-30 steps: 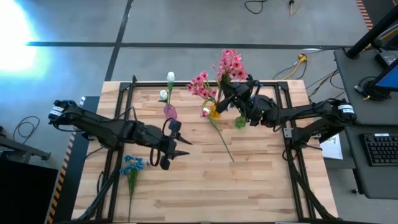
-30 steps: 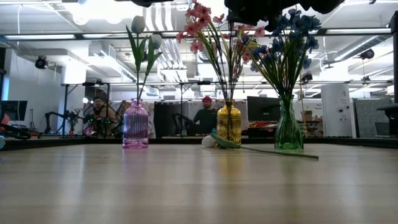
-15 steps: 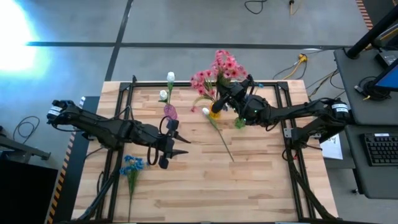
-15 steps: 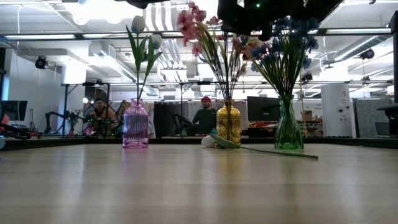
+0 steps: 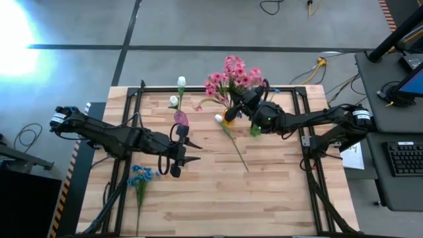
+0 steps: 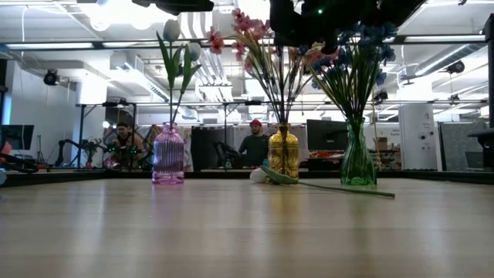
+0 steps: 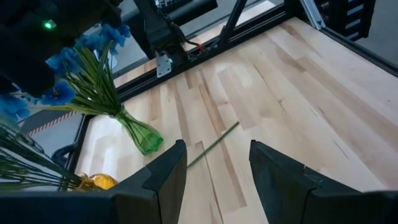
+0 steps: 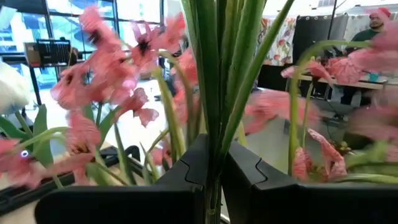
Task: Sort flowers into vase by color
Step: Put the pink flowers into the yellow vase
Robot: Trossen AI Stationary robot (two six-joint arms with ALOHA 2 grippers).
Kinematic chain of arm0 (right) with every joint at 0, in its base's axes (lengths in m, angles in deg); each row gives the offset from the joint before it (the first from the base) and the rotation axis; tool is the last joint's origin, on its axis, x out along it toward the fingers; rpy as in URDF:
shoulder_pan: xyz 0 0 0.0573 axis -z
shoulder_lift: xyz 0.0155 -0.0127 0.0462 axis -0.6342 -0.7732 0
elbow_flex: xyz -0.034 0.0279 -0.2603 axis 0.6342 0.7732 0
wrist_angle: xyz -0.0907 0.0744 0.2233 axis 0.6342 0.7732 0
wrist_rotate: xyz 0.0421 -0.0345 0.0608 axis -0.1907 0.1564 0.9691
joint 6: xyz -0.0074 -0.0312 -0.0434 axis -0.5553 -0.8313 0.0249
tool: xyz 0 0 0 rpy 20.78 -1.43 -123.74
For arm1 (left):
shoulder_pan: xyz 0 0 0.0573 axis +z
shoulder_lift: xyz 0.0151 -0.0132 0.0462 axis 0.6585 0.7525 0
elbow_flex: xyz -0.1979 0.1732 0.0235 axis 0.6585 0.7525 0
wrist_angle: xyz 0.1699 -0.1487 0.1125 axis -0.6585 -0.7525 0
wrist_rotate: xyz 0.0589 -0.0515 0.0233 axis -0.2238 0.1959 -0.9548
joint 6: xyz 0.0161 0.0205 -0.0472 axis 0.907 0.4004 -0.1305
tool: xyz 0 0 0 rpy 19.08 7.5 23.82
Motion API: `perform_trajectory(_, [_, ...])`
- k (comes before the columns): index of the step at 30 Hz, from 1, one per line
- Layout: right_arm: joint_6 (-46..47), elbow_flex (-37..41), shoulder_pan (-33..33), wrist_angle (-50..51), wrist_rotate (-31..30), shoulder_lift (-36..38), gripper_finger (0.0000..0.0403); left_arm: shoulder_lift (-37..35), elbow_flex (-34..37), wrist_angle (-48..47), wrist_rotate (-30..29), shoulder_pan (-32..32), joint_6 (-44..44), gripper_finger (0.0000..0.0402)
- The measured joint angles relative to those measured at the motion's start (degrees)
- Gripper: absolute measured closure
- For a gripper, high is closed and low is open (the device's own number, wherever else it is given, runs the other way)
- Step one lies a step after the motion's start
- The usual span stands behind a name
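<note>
My right gripper (image 5: pixel 242 103) hovers over the yellow vase (image 5: pixel 228 119), shut on green stems of the pink flowers (image 5: pixel 231 74). Their blossoms (image 6: pixel 245 29) spread above the yellow vase (image 6: pixel 283 152). The purple vase (image 6: pixel 168 154) holds white buds (image 5: pixel 181 81). The green vase (image 6: pixel 358 158) holds blue flowers (image 7: pixel 81 56). One white flower (image 5: pixel 218 119) lies flat on the table, and so does a blue flower (image 5: pixel 140 175). My left gripper (image 5: pixel 190 152) waits open above the table's middle, touching nothing. My right gripper pinches a bunch of thin green stems (image 8: pixel 214 134) between its two fingers (image 8: pixel 186 168), below the pink blossoms. The fingers lie across the stems, which stand nearly upright and run down toward the yellow vase's mouth (image 6: pixel 283 127). Their lower ends are hidden.
The three vases stand close together along the far half of the table. The lying white flower's stem (image 5: pixel 236 153) runs from the yellow vase toward the table's middle. Black frame rails (image 5: pixel 132 99) border the wooden top. People sit in the room behind (image 6: pixel 255 143).
My right gripper has come down a little over the yellow vase, carrying the pink stems. The held blossoms are still above the yellow vase.
</note>
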Motion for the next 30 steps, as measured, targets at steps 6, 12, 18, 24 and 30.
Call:
perform_trajectory(6, [-0.46,0.02,0.0,2.53,0.01,-0.02,0.0381,0.0,0.72,0.2,-0.13,0.58,-0.82,0.0242])
perform_trajectory(12, [-0.61,0.13,0.0,3.06,0.01,-0.04,0.0381,0.13,1.49,0.22,-0.22,1.35,-1.89,0.0242])
perform_trajectory(18, [-0.47,0.16,0.0,1.72,0.06,-0.07,0.0381,0.13,1.49,0.67,-0.24,1.47,-1.89,0.0242])
perform_trajectory(24, [0.0,0.76,0.0,2.37,0.05,-0.44,0.0381,0.13,1.49,0.68,-0.24,1.47,-2.11,0.0242])
perform_trajectory(30, [-0.37,0.79,0.0,3.14,0.03,-0.46,0.0381,0.13,1.49,0.67,-0.22,1.47,-2.2,0.0242])
